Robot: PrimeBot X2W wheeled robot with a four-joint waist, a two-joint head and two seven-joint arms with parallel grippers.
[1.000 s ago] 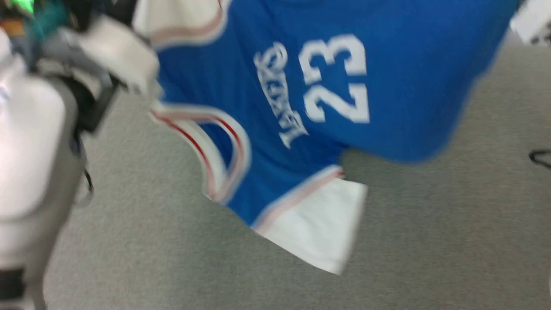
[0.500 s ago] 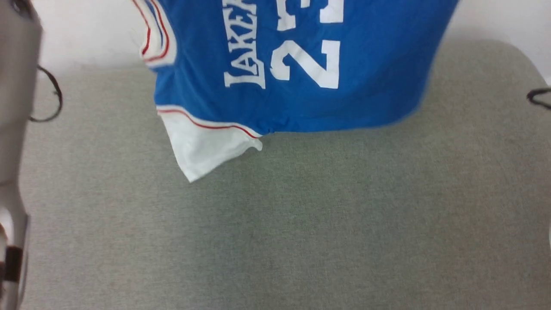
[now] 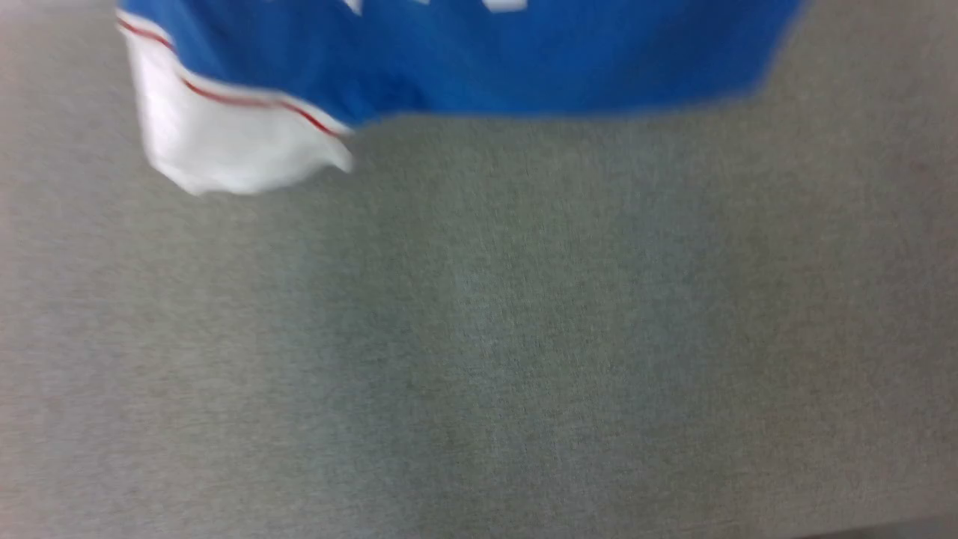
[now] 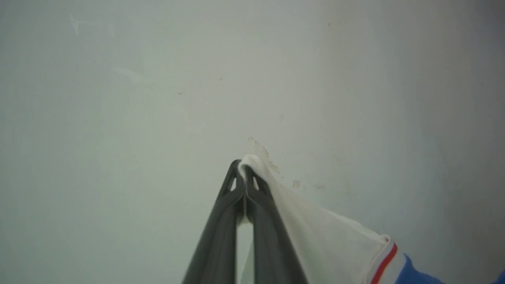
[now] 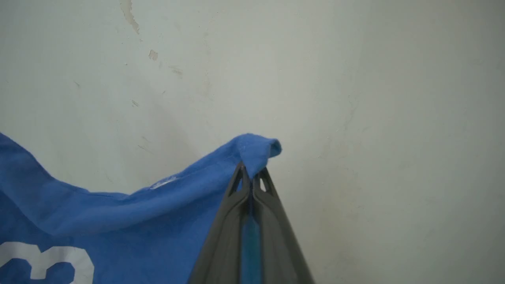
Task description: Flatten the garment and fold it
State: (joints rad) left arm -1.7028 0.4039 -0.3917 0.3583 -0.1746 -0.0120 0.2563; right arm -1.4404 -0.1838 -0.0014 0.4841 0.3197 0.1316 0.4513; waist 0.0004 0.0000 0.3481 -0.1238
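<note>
Garment [image 3: 524,67] hangs limp, likely light. Left gripper [image 4: 244,173] pinches its white sleeve [image 4: 315,232]; right gripper [image 5: 251,175] pinches a blue corner [image 5: 256,148].

Blue garment [image 3: 464,67], hanging spread

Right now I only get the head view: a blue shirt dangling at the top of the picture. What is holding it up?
Observer: The left tool is pinched shut on the tip of a white sleeve.
Operator: And the other side?
Observer: The right tool is shut on a blue corner of the shirt, which is bunched above its tips.
Operator: What is behind them?
Observer: A pale surface with small chipped spots.
</note>
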